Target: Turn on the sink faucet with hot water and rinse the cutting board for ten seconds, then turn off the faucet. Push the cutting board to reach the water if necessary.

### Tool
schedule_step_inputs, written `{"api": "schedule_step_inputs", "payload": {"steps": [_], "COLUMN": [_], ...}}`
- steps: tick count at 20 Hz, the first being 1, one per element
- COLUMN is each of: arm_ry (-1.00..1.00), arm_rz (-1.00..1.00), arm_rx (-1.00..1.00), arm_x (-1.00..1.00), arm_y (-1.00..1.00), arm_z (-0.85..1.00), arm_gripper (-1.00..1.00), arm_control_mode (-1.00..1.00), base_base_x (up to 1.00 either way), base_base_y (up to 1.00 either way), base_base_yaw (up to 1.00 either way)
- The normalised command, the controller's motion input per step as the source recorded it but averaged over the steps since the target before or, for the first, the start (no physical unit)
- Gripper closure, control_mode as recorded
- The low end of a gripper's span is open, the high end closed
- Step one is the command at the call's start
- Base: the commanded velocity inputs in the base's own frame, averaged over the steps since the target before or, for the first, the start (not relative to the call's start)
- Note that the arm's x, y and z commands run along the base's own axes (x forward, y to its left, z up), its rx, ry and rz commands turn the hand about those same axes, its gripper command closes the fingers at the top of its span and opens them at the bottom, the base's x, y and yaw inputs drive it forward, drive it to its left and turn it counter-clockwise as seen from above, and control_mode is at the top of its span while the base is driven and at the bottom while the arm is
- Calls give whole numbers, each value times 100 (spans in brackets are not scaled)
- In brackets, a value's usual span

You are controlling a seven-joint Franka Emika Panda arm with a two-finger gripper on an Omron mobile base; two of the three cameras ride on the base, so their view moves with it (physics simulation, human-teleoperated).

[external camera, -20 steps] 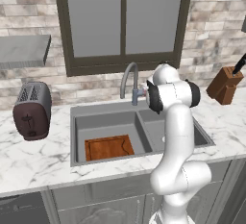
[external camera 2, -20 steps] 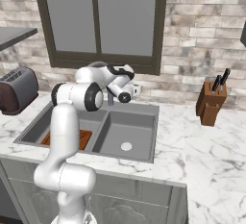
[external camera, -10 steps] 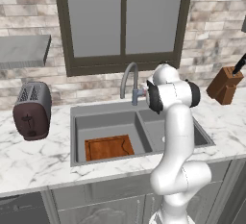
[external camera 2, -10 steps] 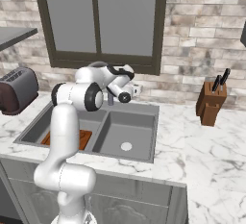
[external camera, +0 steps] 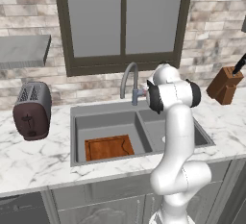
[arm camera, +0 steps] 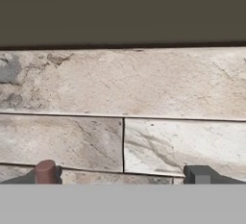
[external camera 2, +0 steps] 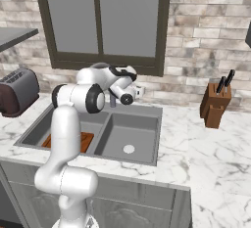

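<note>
Faucet [external camera: 129,81] lever meets the open gripper [external camera 2: 137,92] — arm bent over sink [external camera: 105,117].

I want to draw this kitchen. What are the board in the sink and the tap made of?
The board looks like wood: reddish-brown, flat, with a darker border. The tap looks like metal: plain grey and smooth, bent in an arch. It's a rendered picture, so that's only how they look.

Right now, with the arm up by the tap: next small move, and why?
Probably nudge the open pincer onto the sink faucet lever. Its reddish tip sits beside one pincer finger in the hand view, no stream runs, and the cutting board lies dry in the sink.
</note>
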Motion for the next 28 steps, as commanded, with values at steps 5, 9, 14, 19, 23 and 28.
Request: {"api": "schedule_step_inputs", "payload": {"steps": [5,9,14,19,23,28], "arm_ry": [0,0,0,0,0,0], "arm_rz": [0,0,0,0,0,0], "arm_rx": [0,0,0,0,0,0], "arm_x": [-17,-21,-23,-23,-21,-18], "arm_y": [-15,-15,-16,-17,-18,-17], "arm_z": [0,0,0,0,0,0], "arm_gripper": [-100,-100,-100,-100,-100,-100], "arm_control_mode": [-100,-100,-100,-100,-100,-100], "base_base_x": [0,0,0,0,0,0], "base_base_y": [0,0,0,0,0,0], "base_base_yaw": [0,0,0,0,0,0]}}
